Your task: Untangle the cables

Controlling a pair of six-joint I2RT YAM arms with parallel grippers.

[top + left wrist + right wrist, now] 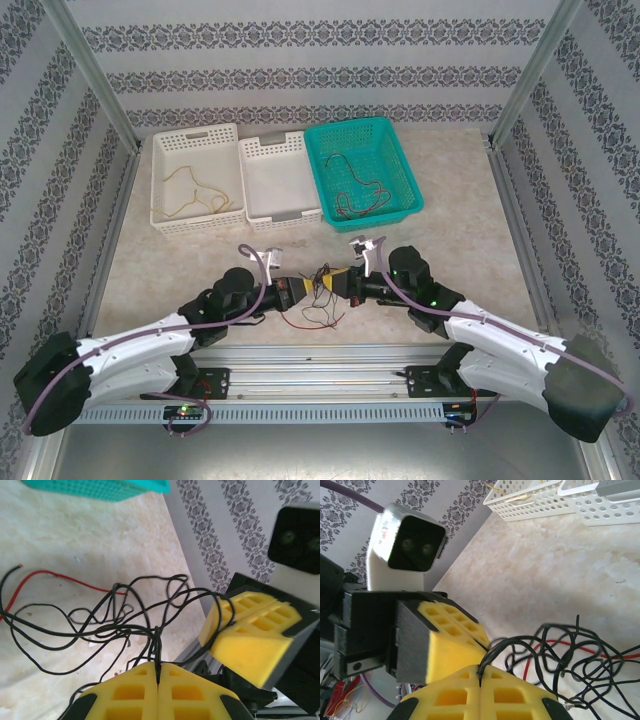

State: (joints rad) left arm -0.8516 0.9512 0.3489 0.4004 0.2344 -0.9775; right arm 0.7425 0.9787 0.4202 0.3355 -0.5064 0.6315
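From above, the two arms meet well above the near middle of the table. The left gripper (303,288) and right gripper (342,282) face each other tip to tip, with the cable tangle (322,303) strung between them and drooping onto the table (450,230). At the far edge stand three baskets in a row. The left white basket (196,140) holds a yellow wire (190,195), a second white basket (277,148) is in the middle, and the teal basket (350,130) on the right holds dark and red wires (360,200).

The left wrist camera shows the grip up close. The left gripper's (158,671) yellow pads are pressed together on a black wire (157,647) of the tangle. The right gripper (235,625) sits just to the right, with loops running into its tip. A red wire (60,576) trails away across the table.

The right wrist camera shows the right gripper (480,674) clenched on a black strand (492,652). The left gripper (481,645) is almost touching it, and the tangle (570,655) spreads to the right.
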